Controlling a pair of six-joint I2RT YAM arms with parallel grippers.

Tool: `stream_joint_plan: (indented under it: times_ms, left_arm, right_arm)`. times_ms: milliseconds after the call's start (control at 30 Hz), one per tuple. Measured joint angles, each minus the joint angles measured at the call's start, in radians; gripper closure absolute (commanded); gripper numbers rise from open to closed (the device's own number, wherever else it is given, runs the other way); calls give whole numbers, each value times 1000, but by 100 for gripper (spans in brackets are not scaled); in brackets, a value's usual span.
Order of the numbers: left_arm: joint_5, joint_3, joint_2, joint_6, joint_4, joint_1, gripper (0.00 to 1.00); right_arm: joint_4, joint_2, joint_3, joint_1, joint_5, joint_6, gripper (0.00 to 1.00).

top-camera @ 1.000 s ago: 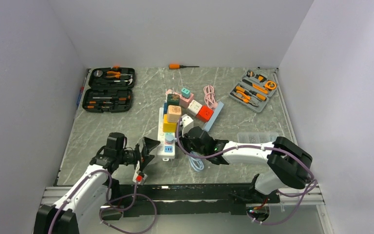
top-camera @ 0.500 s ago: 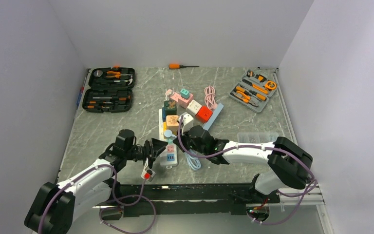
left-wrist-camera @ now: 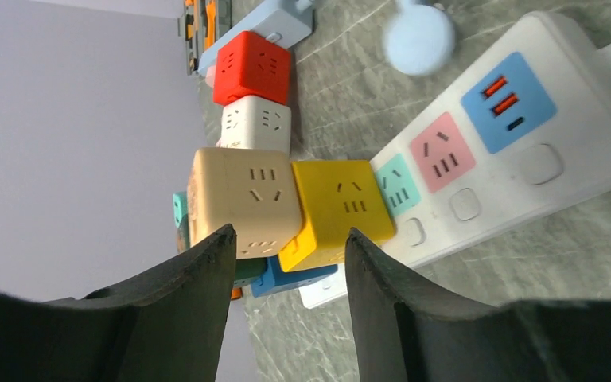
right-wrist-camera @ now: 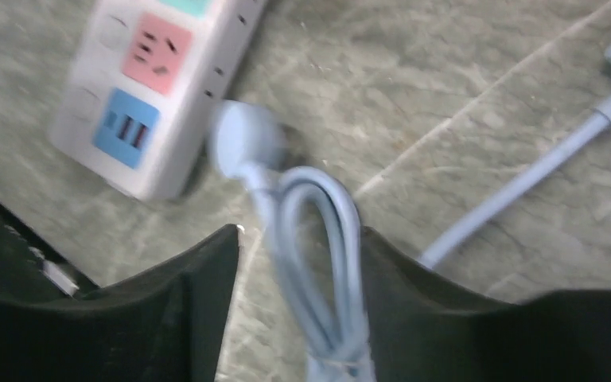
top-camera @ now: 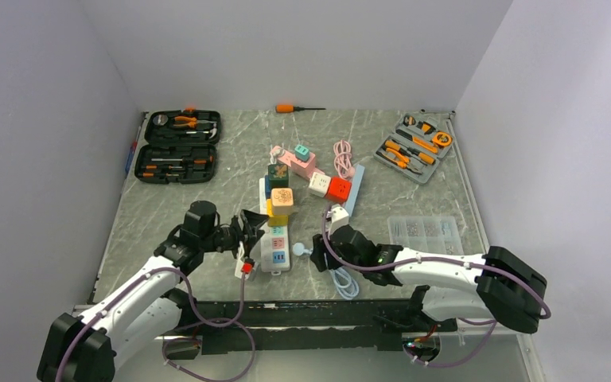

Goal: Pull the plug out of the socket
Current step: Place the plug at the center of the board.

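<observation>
The right pincer (right-wrist-camera: pixel 298 235) stands parted, gripping nothing. The pale blue plug (right-wrist-camera: pixel 243 142), round-headed smooth plastic, lies unplugged on the grey marbled table (right-wrist-camera: pixel 461 72) just beyond its fingertips. The plug's head points away, toward the blue USB end of the white power strip (right-wrist-camera: pixel 147 72). Its long axis runs back along the looped cable (right-wrist-camera: pixel 318 239) into the gap. The left pincer (left-wrist-camera: pixel 289 232) is likewise parted and empty, with a beige cube socket (left-wrist-camera: pixel 243 199) and a yellow cube socket (left-wrist-camera: pixel 338 207) just past its tips.

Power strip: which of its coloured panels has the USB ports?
The blue panel, at the end of the white power strip. It shows two orange USB slots plus a small dark one; the pink panel and teal panel have only pin holes.
</observation>
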Motion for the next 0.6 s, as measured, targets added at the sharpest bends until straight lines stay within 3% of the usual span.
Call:
stream_joint_plan:
  times_ms: [133,267,400,600]
  left_arm:
    - [-21,68,21,-26,-42,-3,40]
    - [-59,134,63,-65,-50,-3,35]
    - [-86,204,97,-116,-80,-3,30]
    - [-117,327,119,-164,-180,-22,23]
  right_arm:
    - [-87,-18,-1,-2,15,44,13]
    - [-178,-108,22,-68,15,53,14]
    - [-242,-217,109,-253,17,51,13]
    - [-239,-133,282,-472,15,48,13]
